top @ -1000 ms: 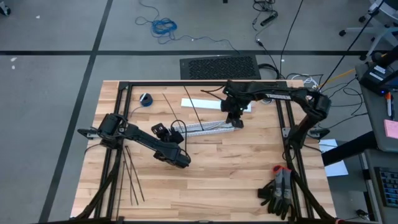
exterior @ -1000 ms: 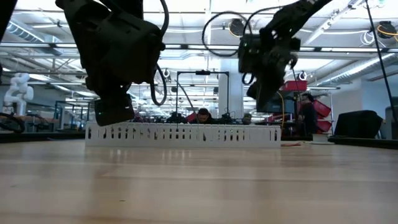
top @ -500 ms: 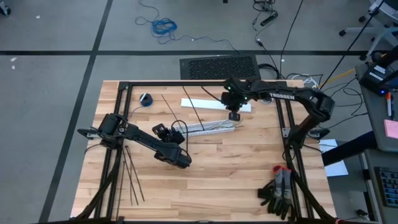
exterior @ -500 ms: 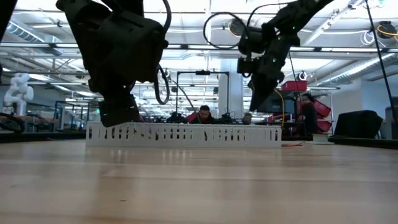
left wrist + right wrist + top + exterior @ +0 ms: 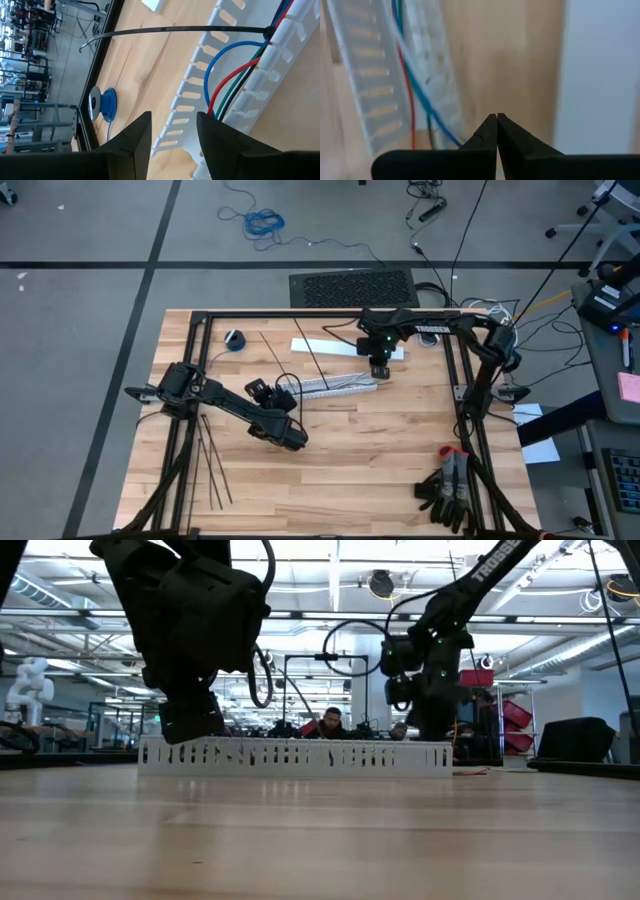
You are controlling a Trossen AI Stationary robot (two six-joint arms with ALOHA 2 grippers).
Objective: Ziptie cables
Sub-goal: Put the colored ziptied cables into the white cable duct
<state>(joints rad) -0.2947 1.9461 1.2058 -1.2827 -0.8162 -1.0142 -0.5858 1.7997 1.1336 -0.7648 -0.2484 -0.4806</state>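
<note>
The cables (image 5: 225, 80), blue, red, green and dark wires, lie in a long white slotted duct (image 5: 335, 384) at mid-table. A black ziptie (image 5: 175, 31) sits around them (image 5: 267, 32), its long tail sticking out. Several loose zipties (image 5: 210, 465) lie near the left front. My left gripper (image 5: 172, 120) stands open at the duct's left end (image 5: 150, 752), its fingers over one slotted wall. My right gripper (image 5: 497, 116) is shut, pointing steeply down at the duct's right end (image 5: 376, 379), beside the cables (image 5: 407, 75). Its tips are hidden behind the duct wall in the low view. My left gripper is close over the duct's left end, and the cables run up to one finger (image 5: 212, 125); whether it touches either cannot be told. My right gripper has its shut tips beside the duct's far wall (image 5: 440, 100); I cannot tell whether they touch it or the table.
A flat white strip (image 5: 345, 348) lies just beyond the duct. A blue spool (image 5: 233, 338) sits at the far left, and black gloves (image 5: 450, 485) at the near right. A black frame (image 5: 300, 314) runs along the table's edges.
My right gripper has come down to the duct's right end and tipped steeper, staying shut. In the low view it sank from well above the duct to behind its wall.
</note>
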